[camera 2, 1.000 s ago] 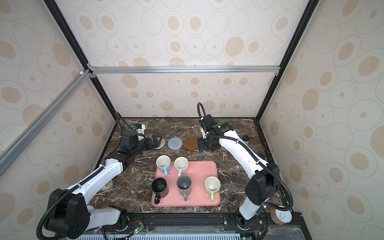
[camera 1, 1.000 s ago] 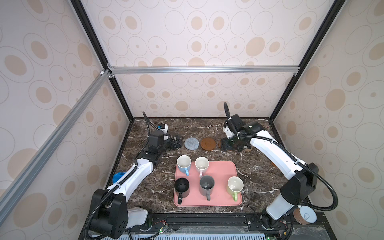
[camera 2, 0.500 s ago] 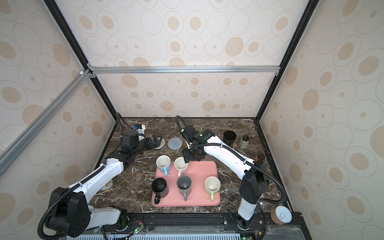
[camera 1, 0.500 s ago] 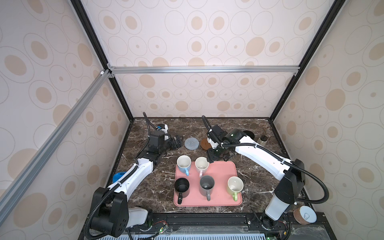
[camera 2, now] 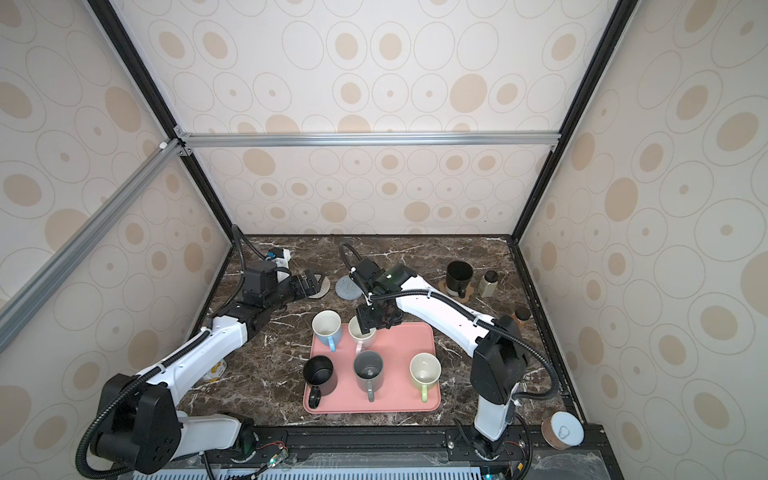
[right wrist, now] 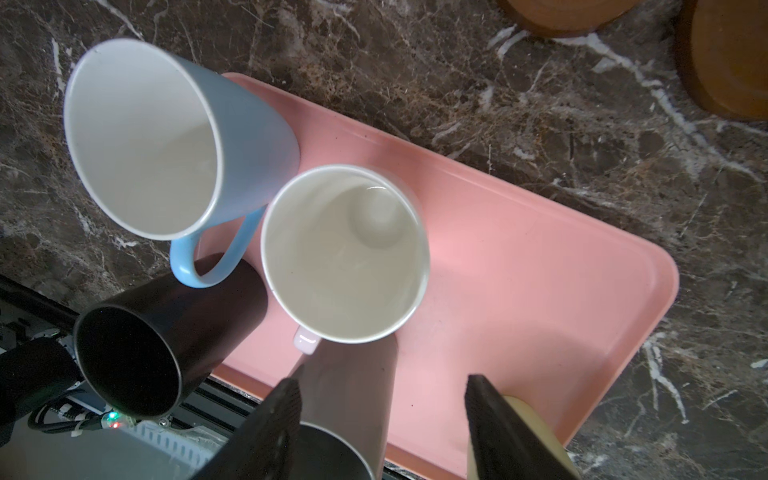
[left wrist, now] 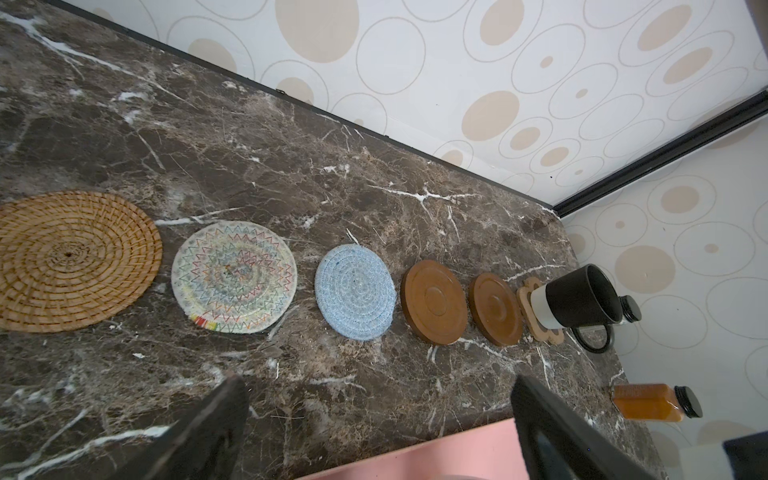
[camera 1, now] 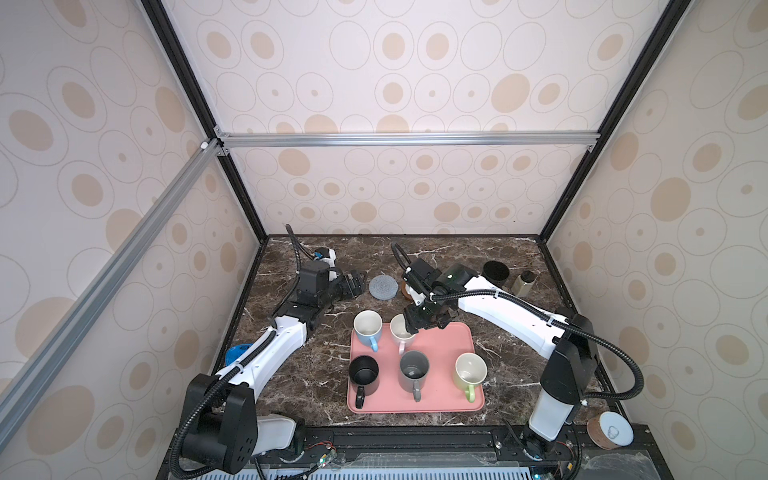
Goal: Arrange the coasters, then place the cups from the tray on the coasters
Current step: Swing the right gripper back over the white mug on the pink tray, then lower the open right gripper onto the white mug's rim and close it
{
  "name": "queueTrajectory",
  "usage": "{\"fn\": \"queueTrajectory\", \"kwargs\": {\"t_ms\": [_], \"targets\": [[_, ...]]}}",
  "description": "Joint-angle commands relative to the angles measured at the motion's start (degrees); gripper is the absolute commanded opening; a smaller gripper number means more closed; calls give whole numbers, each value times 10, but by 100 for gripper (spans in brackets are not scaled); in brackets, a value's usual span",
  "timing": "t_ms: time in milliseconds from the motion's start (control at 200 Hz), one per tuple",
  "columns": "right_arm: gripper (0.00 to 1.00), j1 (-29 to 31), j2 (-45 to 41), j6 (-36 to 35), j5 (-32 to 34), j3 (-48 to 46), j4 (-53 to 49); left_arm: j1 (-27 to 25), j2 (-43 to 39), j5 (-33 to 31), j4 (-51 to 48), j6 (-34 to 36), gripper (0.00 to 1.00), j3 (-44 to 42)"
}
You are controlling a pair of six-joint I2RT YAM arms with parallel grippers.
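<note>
The pink tray holds the light blue cup, pink cup, a black cup, grey cup and green cup. My right gripper hovers open just above the pink cup, empty. In the left wrist view the coasters lie in a row: rattan, cream, grey-blue, two wooden discs and the paw coaster with another black cup on it. My left gripper stands open and empty beside the grey-blue coaster.
An amber bottle stands near the right wall, and a small dark-capped bottle stands beside the back black cup. A white-lidded can sits off the table at front right. A blue object lies by the left wall.
My right arm has swung from the back right, away from the black cup on the paw coaster, to above the pink cup at the tray's back. The left arm stays put.
</note>
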Motion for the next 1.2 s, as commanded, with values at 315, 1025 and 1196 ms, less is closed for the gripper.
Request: {"fn": "queueTrajectory", "kwargs": {"t_ms": [315,1025,1196], "targets": [[67,30,32,20,0,-4,-19,2,5,-3,16,-8,100,-2],[67,40,60,23,-11,-18,-11,2,6,-1,19,-7,100,-5],[67,42,72,27,2,-19,-14,2,5,-3,20,-7,100,-8]]}}
